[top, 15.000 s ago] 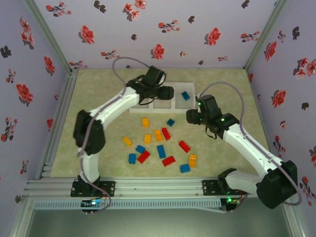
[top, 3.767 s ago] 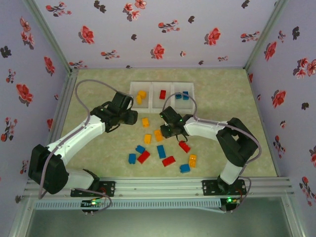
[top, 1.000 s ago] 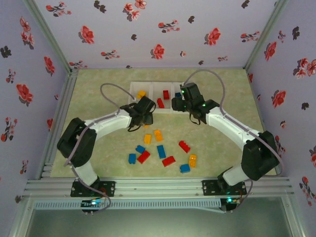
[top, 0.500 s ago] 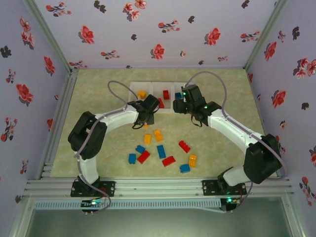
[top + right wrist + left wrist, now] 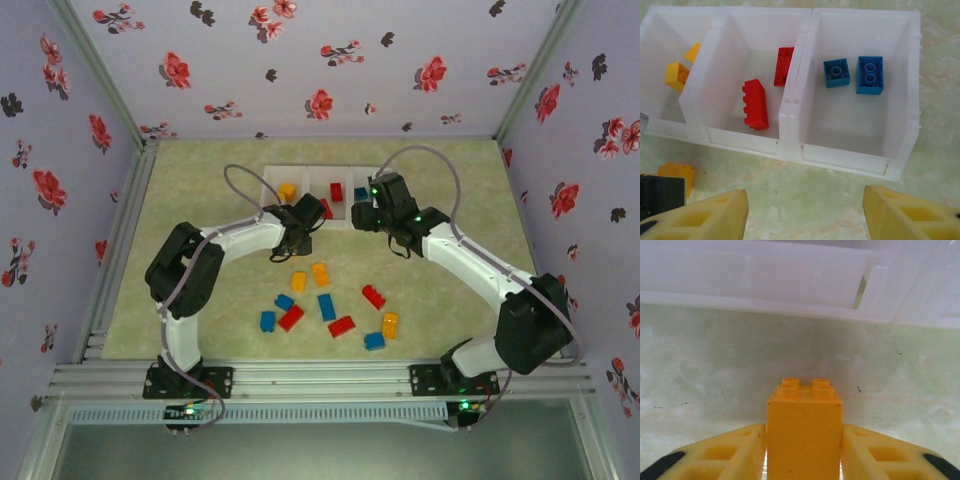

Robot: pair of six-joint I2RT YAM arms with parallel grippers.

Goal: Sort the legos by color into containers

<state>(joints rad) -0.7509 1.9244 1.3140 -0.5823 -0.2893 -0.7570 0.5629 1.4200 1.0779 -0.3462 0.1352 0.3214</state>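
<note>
Just before the near wall of the three joined white bins (image 5: 795, 117), the left hand (image 5: 805, 452) is closed on an upright orange-yellow brick (image 5: 805, 425). The left bin holds orange-yellow bricks (image 5: 677, 75), the middle bin red bricks (image 5: 755, 104), the right bin blue bricks (image 5: 869, 75). The right hand (image 5: 807, 212) hangs wide open, empty, above the bins' near edge

Bare table (image 5: 710, 365) lies between left gripper (image 5: 804, 440) and containers (image 5: 760, 280).
</note>
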